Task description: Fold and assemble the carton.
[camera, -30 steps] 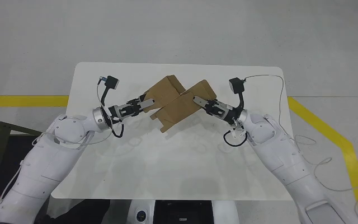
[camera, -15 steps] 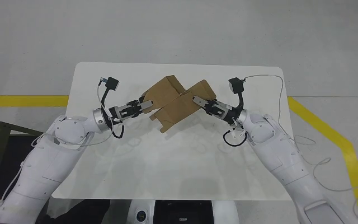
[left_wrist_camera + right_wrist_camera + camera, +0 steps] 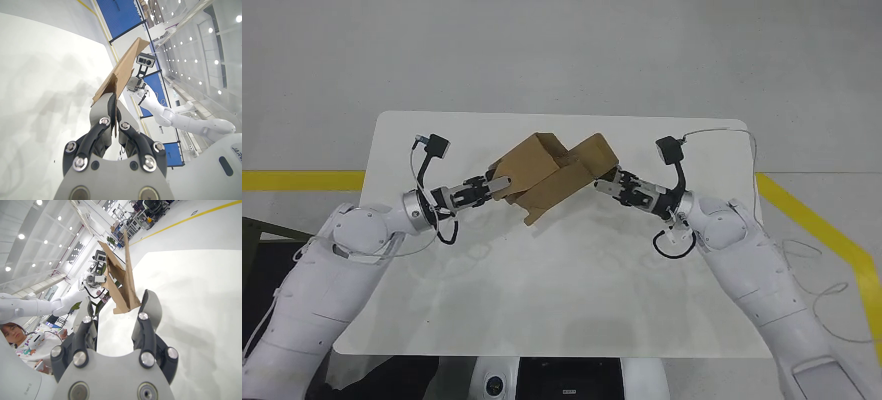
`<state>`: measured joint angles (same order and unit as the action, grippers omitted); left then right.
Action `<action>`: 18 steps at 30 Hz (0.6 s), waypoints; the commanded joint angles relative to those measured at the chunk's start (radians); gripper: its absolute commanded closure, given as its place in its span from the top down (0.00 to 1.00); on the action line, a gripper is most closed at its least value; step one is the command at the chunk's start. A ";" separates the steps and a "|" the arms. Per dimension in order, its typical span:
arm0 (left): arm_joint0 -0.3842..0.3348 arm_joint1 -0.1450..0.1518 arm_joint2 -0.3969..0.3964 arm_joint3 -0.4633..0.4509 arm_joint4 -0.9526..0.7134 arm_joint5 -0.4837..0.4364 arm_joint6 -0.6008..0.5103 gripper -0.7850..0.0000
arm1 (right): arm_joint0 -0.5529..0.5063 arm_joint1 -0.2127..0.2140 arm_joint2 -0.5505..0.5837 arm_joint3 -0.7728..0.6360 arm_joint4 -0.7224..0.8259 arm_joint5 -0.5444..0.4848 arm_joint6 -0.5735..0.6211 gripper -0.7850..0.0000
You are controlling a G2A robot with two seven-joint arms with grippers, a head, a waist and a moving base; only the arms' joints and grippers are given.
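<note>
Pinches flap edge of brown corrugated cardboard carton (image 3: 547, 170) in left gripper (image 3: 112, 103); holds right gripper (image 3: 118, 297) open at its opposite corner — seems light, stiff; grip edges.

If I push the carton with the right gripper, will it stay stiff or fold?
The carton is probably light: the left gripper holds it up by one thin edge pinch. It likely hinges rather than resists, as its panels meet at creases, half open. A push from the open right gripper may swing it about that pinch.

Carton (image 3: 542, 165) underside (top view) hidden
</note>
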<state>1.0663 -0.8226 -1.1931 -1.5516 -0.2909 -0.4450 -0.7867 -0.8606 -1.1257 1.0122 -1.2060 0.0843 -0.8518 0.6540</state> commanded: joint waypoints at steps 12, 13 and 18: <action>-0.035 0.006 -0.021 0.027 -0.013 -0.070 -0.246 0.00 | 0.010 0.037 0.021 -0.090 0.379 0.062 0.376 0.73; -0.038 0.006 -0.019 0.027 -0.017 -0.076 -0.259 0.00 | 0.014 0.035 0.007 -0.097 0.405 0.066 0.381 0.70; -0.051 0.002 -0.002 0.017 -0.042 -0.117 -0.317 0.00 | 0.044 0.025 -0.087 -0.110 0.471 0.101 0.415 0.61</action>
<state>1.0178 -0.8202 -1.1984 -1.5326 -0.3295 -0.5551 -1.0942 -0.8224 -1.0980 0.9439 -1.3148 0.5452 -0.7557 1.0645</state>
